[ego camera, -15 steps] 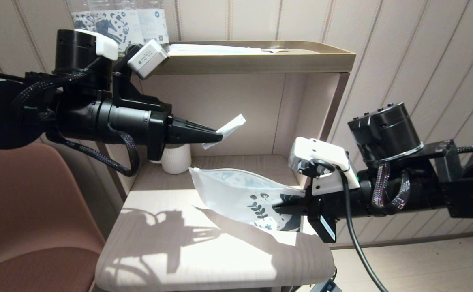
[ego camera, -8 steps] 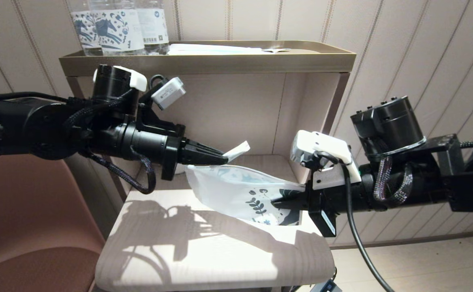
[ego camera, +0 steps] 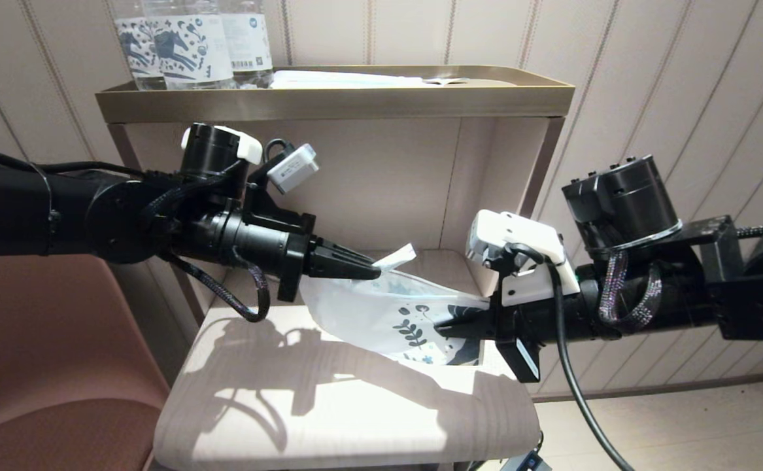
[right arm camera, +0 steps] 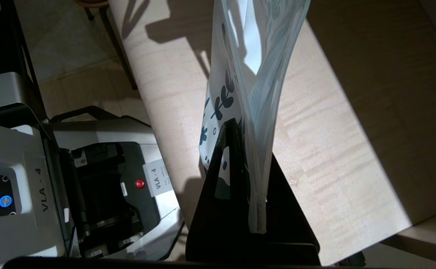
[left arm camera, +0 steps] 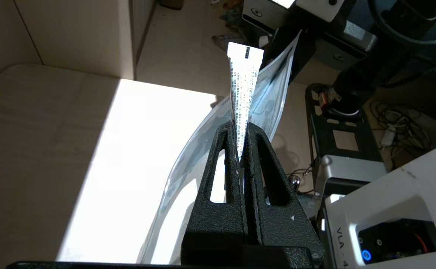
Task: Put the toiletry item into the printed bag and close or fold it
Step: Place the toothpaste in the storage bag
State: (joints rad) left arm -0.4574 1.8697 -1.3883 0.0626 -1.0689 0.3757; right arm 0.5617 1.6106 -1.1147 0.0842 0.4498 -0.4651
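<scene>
My left gripper [ego camera: 374, 268] [left arm camera: 241, 125] is shut on the toiletry item [ego camera: 397, 257] [left arm camera: 242, 93], a thin white packet that sticks out past the fingertips. The packet's free end hangs right over the upper edge of the printed bag [ego camera: 381, 311] [left arm camera: 274, 104]. My right gripper [ego camera: 443, 329] [right arm camera: 247, 127] is shut on the bag's [right arm camera: 255, 74] dark-printed end and holds it lifted and tilted above the table [ego camera: 355, 418]. The bag's other end reaches out under the left gripper. In the right wrist view its two sides spread apart further out.
A shelf unit stands behind the table, with a tray-like top [ego camera: 335, 98] carrying printed water bottles [ego camera: 185, 42]. A brown chair [ego camera: 41, 366] is at the left. The robot base [right arm camera: 72, 179] shows below the table edge.
My left gripper moved down and to the right with the packet, from well above the bag to its upper edge. The right gripper lifted the bag slightly.
</scene>
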